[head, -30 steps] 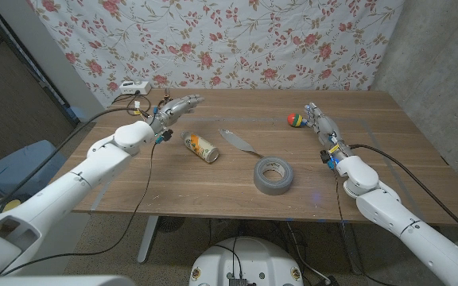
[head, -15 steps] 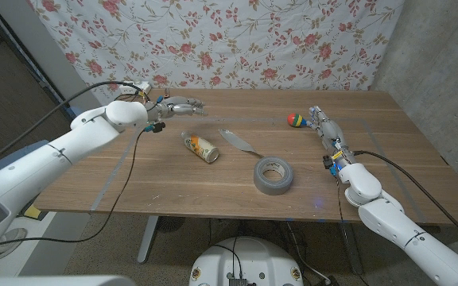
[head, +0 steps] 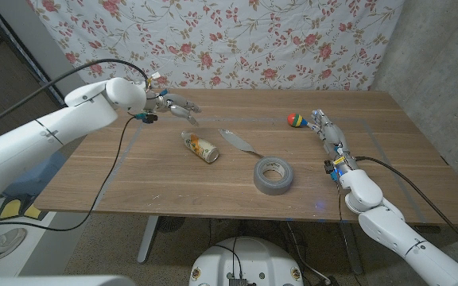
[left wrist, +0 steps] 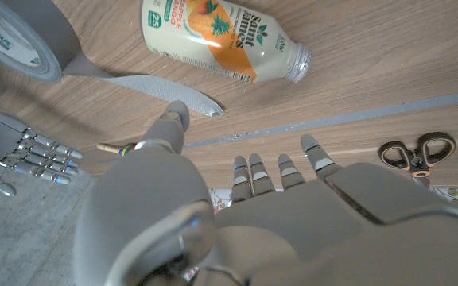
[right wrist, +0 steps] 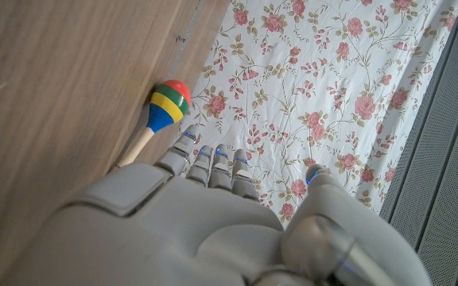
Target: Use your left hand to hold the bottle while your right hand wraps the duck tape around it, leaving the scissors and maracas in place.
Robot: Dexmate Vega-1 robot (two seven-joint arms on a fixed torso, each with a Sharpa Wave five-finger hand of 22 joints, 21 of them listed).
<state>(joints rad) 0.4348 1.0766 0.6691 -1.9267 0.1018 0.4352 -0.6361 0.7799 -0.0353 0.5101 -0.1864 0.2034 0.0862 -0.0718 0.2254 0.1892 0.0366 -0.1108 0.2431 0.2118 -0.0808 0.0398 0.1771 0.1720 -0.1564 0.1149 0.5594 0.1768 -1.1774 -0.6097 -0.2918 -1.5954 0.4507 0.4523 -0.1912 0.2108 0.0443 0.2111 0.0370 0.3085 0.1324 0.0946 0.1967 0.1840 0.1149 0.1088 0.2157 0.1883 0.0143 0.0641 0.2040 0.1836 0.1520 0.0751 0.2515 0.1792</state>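
**Left hand above the bottle, nothing grabbed yet**

So the bottle (head: 201, 147) lies on its side near the middle of the table (head: 173, 191), cap end pointing toward the far-left corner and base toward the tape (head: 273, 175). Its long axis runs on a diagonal across the table, so it has to be stood up or at least clamped from the side before any wrapping makes sense.

The left hand (head: 176, 105) is up in the air beyond the bottle, toward the far left edge. Fingers are spread and loosely extended, holding nothing. In the left wrist view the bottle (left wrist: 223, 41) sits just past the fingertips (left wrist: 313, 147), neck aimed toward the scissors (left wrist: 417, 150) side. I'd say the hand needs to come down and toward the robot to get around the body.

The right hand (head: 325, 128) is over by the maraca (head: 296, 121), right next to it, fingers stretched out straight, empty too. The tape roll lies flat between the two hands, with a loose strip (head: 238, 141) trailing toward the bottle.

The left hand is clearly the nearer one to the bottle, the right is nearer the tape. Main risk as I see it: the bottle rolls when fingers touch it.
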